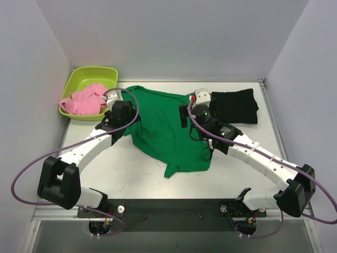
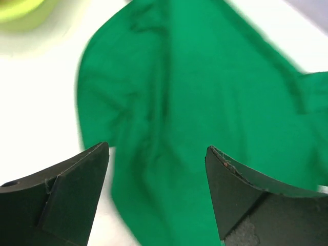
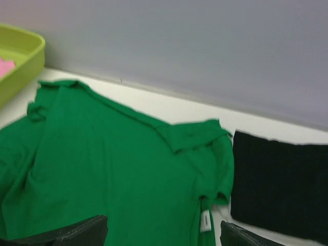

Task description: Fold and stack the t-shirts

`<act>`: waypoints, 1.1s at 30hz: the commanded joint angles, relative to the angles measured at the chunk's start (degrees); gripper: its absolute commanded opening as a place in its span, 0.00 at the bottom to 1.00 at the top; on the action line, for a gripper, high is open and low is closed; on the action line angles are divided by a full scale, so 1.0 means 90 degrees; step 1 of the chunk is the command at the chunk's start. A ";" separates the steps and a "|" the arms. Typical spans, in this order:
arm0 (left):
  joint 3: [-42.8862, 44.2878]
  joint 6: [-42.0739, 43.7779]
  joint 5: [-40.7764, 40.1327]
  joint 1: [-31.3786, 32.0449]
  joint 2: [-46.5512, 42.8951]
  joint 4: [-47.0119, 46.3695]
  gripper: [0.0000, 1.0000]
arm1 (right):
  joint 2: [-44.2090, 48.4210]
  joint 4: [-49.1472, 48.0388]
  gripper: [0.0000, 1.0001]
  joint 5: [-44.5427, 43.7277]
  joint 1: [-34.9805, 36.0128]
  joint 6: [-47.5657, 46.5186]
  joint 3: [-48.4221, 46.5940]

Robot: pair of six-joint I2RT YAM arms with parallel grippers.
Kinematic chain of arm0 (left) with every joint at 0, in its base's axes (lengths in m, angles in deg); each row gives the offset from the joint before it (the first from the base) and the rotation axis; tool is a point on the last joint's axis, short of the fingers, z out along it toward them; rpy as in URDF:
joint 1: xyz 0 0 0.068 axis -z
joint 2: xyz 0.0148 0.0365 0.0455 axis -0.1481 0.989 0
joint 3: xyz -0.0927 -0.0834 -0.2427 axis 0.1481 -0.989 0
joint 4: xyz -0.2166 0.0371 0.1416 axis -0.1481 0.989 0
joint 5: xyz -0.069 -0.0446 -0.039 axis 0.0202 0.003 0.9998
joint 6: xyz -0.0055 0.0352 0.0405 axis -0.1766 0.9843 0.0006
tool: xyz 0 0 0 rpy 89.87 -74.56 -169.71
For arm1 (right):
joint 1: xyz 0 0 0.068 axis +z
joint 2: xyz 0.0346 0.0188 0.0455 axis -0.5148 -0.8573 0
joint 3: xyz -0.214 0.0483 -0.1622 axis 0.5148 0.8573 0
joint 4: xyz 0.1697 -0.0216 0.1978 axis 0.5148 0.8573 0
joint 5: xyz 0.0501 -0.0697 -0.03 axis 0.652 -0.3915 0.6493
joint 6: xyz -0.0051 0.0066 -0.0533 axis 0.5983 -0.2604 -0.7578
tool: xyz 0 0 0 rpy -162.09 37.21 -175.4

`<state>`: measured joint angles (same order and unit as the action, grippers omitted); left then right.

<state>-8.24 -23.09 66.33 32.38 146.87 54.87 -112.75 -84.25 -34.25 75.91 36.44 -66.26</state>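
The bright green t-shirt (image 1: 163, 129) lies spread and rumpled on the middle of the table; it also fills the left wrist view (image 2: 205, 102) and shows in the right wrist view (image 3: 102, 169). The black t-shirt (image 1: 236, 106) lies folded at the back right, also in the right wrist view (image 3: 282, 189). The pink t-shirt (image 1: 87, 101) is bunched in the lime-green tub (image 1: 76, 81). My left gripper (image 2: 158, 154) is open above the green shirt's left part. My right gripper (image 3: 164, 228) is open above the shirt's right part, near its white label (image 3: 205, 220).
The tub (image 3: 20, 56) stands at the back left corner. Grey walls enclose the table on the back and both sides. Purple cables loop from both arms. Bare white tabletop (image 1: 131, 168) lies in front of the green shirt.
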 commanded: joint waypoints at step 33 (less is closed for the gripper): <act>-0.0409 -0.1546 0.0582 -0.1205 0.2197 -0.0092 0.25 | 0.1656 0.1204 0.86 -0.0709 0.1336 0.1510 0.2174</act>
<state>-13.12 -37.25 71.73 22.10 165.63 52.58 -97.34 -73.40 -38.99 87.08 48.99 -46.40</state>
